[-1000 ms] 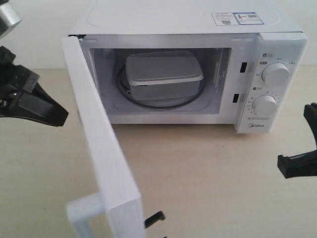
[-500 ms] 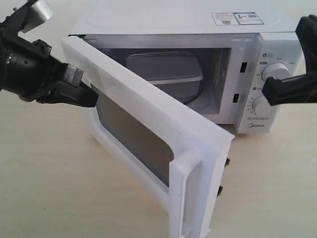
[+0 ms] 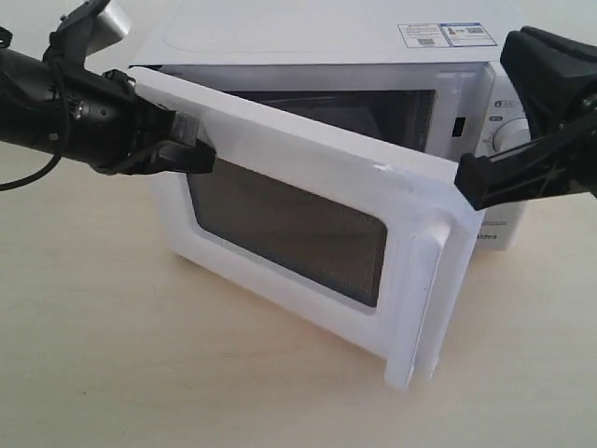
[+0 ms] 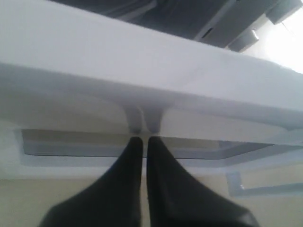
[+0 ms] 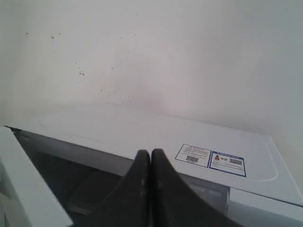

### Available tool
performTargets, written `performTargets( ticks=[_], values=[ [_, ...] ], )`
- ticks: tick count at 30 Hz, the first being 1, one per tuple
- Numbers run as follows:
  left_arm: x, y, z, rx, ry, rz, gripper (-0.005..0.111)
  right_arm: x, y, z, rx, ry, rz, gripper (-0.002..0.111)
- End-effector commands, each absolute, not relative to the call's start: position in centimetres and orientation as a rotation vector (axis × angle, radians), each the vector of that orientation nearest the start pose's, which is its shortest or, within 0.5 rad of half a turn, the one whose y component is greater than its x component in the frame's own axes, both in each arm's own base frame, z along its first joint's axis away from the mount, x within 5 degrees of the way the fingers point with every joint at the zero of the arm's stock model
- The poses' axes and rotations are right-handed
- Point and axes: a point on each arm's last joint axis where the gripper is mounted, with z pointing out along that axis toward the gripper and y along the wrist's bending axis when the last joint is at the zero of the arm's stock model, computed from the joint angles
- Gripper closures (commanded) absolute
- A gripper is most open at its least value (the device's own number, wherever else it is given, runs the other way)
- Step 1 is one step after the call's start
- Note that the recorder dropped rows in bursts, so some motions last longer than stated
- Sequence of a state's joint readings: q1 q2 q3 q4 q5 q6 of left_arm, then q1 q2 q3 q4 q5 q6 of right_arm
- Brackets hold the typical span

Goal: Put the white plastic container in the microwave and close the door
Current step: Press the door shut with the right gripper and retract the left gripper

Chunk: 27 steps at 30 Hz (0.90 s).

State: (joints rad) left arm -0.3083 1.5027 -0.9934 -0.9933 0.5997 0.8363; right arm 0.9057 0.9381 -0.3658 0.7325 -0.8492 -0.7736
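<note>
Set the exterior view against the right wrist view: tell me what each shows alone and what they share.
Exterior only: the door's dark window and handle, the left gripper at the door, and the table. Right wrist only: dark specks on the wall. Both: the microwave, its door, its stickers and the shut right gripper.

Microwave (image 3: 280,37) body white. Door (image 3: 308,154) white w/ dark grey window (image 3: 289,233), fine dotted mesh pattern. Top stickers (image 3: 448,35) white + blue, black QR squares. Left end effector (image 3: 199,159) & right end effector (image 3: 466,185) matte black. Desk (image 3: 112,355) pale beige, faint wood grain. Wall (image 5: 94,71) off-white w/ small dark specks.
</note>
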Motion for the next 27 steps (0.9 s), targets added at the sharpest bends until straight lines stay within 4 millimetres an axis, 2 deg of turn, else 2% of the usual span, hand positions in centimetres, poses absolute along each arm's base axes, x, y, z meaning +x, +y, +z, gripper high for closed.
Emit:
performTargets(
  ticks=[1,5,9,14,16,19,22,27],
  values=[
    [29.8,-13.6,26.4,0.478,2.264,-0.689,0.102,14.1,11.0,29.7,-0.357,1.327,0.227,0.108],
    [30.3,-13.3,26.3,0.443,2.246,-0.639,0.102,13.6,12.1,29.3,-0.469,1.334,0.327,0.108],
    [30.6,-13.2,26.3,0.421,2.231,-0.611,0.102,13.3,12.9,28.1,-0.529,1.468,0.449,0.108],
    [30.4,-13.2,26.4,0.432,2.236,-0.625,0.102,14.3,14.1,26.1,-0.563,1.555,0.423,0.108],
    [30.1,-13.2,27.1,0.439,2.218,-0.632,0.102,15.2,14.6,25.3,-0.526,1.558,0.385,0.108],
    [28.7,-12.7,29.6,0.470,2.136,-0.610,0.102,16.5,14.6,24.1,-0.398,1.580,0.312,0.108],
    [27.1,-12.0,31.1,0.472,2.081,-0.579,0.102,16.9,14.8,23.5,-0.387,1.591,0.283,0.108],
    [23.2,-10.0,32.2,0.384,1.990,-0.519,0.102,17.3,14.5,23.2,-0.324,1.597,0.252,0.108]
  ],
)
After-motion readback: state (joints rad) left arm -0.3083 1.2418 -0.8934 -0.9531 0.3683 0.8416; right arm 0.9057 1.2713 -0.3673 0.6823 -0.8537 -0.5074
